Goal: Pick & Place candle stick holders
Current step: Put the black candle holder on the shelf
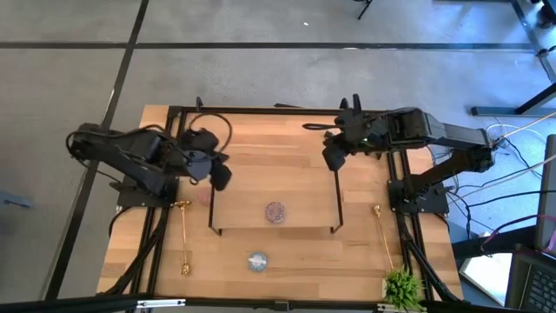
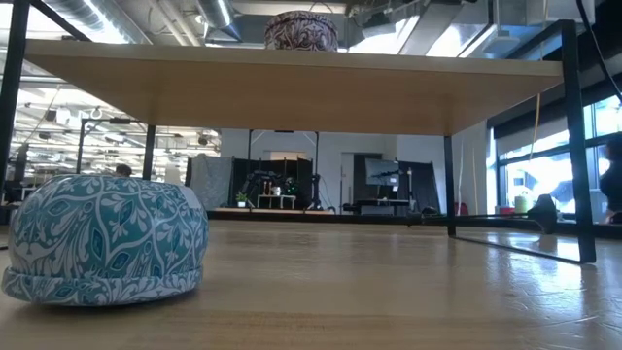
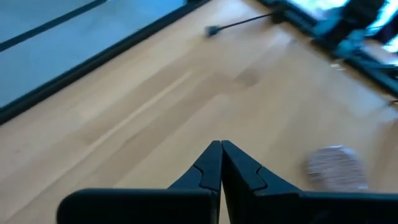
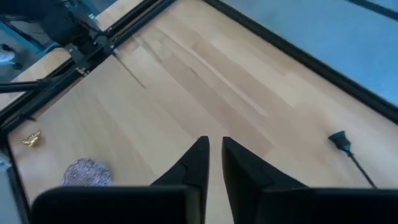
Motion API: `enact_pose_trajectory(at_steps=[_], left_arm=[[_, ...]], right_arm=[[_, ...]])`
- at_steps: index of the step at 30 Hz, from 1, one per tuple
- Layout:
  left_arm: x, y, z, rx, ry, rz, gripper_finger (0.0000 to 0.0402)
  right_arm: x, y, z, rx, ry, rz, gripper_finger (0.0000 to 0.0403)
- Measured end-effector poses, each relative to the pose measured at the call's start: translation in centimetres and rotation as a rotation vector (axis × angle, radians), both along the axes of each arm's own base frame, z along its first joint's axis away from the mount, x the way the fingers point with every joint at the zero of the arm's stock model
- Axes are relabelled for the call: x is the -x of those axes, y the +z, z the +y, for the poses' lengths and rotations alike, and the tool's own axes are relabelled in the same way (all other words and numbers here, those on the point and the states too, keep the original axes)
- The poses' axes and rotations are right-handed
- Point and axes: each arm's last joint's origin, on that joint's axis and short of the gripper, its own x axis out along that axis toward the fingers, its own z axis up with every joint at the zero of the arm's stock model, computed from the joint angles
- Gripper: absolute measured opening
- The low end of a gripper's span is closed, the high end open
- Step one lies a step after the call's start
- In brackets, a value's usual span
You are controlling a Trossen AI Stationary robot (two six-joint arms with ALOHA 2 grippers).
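The left gripper's fingers are pressed tip to tip, clenched on nothing, above the wooden board near its left end. The right gripper's fingers stand a narrow slit apart with nothing between them, over the board's right end.

Some way from the left fingers, on the board, sits the mauve round holder, also seen in the right wrist view. Farther ahead of both pairs, on the table behind the board, the black candle snuffer lies on its side; it shows in the left wrist view too.

Below the board on the table, well apart from both grippers: the pale blue round holder toward the front edge, the pink round just beside the board's left rail, a gold stem lying flat on the left and another gold stem lying flat on the right. A small green plant stands at the front right corner.
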Motion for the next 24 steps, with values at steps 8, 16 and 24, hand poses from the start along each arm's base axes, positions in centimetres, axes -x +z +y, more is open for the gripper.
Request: enact_pose_trajectory(at_steps=[8, 16, 24], left_arm=[[4.4, -0.3, 1.6, 0.030, 0.180, 0.139, 0.0001], [5.6, -2.6, 1.5, 0.118, 0.115, 0.284, 0.0001], [8.2, -7.9, 0.7, 0.166, 0.199, 0.343, 0.0001]], right_arm=[[0.1, -0.1, 0.1, -0.010, -0.010, 0.010, 0.0162], [0.1, -0.1, 0.0, -0.005, -0.019, 0.015, 0.0227], [0.1, -0.2, 0.0, -0.005, -0.019, 0.015, 0.0229]])
